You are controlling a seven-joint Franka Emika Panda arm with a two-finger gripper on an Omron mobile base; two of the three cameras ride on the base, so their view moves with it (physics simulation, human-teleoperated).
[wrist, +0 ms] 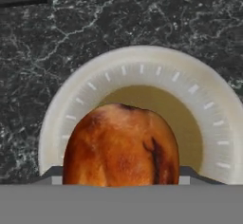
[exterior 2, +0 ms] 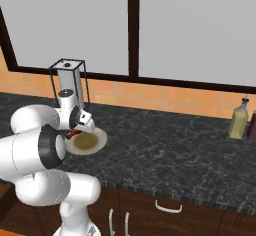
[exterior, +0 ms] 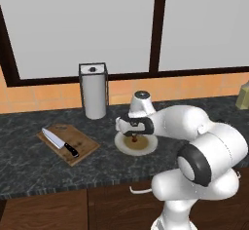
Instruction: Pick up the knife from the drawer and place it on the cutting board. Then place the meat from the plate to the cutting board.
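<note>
The knife (exterior: 59, 142), silver blade and black handle, lies on the brown cutting board (exterior: 83, 149) at the left of the counter. To its right sits the cream plate (exterior: 149, 146) (exterior 2: 98, 141) (wrist: 142, 61) with a tan centre. My gripper (exterior: 133, 135) (wrist: 121, 176) points down over the plate and is shut on the meat (wrist: 121, 144) (exterior: 132, 138) (exterior 2: 73, 133), a glossy reddish-brown piece. In the hand view a fingertip shows on each side of the meat. Whether the meat rests on the plate or hangs just above it, I cannot tell.
A paper towel holder (exterior: 93, 91) (exterior 2: 69, 82) stands behind the plate near the wall. An oil bottle (exterior 2: 238, 119) (exterior: 243, 96) stands at the far right. A shut drawer front with a handle (exterior 2: 167, 207) lies under the counter edge. Dark counter runs between plate and bottle.
</note>
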